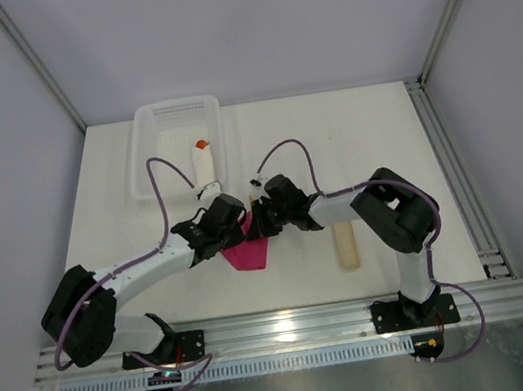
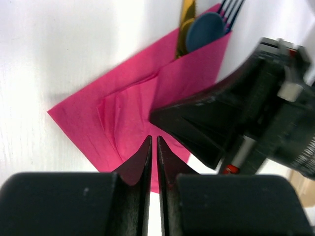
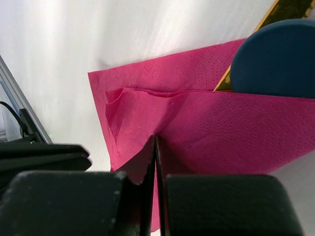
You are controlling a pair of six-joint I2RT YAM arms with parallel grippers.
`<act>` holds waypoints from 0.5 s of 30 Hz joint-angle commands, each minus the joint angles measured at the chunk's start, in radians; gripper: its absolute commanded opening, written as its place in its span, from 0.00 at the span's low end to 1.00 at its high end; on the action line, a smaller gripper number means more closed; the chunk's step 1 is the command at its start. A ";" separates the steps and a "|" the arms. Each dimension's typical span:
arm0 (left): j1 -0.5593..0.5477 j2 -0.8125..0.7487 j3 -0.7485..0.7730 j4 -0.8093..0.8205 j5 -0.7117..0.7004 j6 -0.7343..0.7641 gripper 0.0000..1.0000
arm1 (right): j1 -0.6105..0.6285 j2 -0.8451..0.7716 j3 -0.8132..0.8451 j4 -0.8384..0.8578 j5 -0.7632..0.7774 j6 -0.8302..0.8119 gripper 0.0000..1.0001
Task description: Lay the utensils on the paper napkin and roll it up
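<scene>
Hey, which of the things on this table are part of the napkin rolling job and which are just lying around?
Job: paper napkin, blue spoon, fork, yellow knife.
Lying about: clear basket, white roll inside it, beige strip.

Non-task stuff only: there's a clear plastic basket point(image 1: 180, 139) with a slotted floor sitting on the white table point(image 1: 360, 134), up against the far edge and left of centre. A white roll point(image 1: 204, 169) lies in it along its right wall, with the orange tip pointing at the far edge. Right of centre and closer to the near edge, a long beige strip point(image 1: 346, 245) with a rounded end lies flat, running near-to-far. A silver slotted rail point(image 1: 288, 327) spans the whole near edge, and another rail point(image 1: 452, 180) follows the right edge. Plain pale grey walls point(image 1: 249, 24) close in the left, far and right sides.
</scene>
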State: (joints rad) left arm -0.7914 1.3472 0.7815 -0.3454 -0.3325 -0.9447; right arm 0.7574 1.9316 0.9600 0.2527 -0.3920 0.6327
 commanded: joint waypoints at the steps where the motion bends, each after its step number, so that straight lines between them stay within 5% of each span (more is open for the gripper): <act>1: 0.030 0.030 -0.014 0.081 0.029 0.034 0.07 | -0.001 -0.006 -0.044 -0.032 0.070 -0.024 0.04; 10: 0.084 0.121 -0.053 0.233 0.082 0.053 0.06 | -0.001 0.006 -0.070 -0.013 0.056 -0.024 0.04; 15: 0.090 0.147 -0.051 0.168 0.024 0.015 0.00 | -0.003 0.003 -0.072 -0.016 0.058 -0.025 0.04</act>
State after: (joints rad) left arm -0.7067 1.4860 0.7341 -0.1921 -0.2623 -0.9115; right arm 0.7574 1.9285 0.9230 0.3210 -0.3931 0.6418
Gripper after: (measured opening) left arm 0.010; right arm 0.038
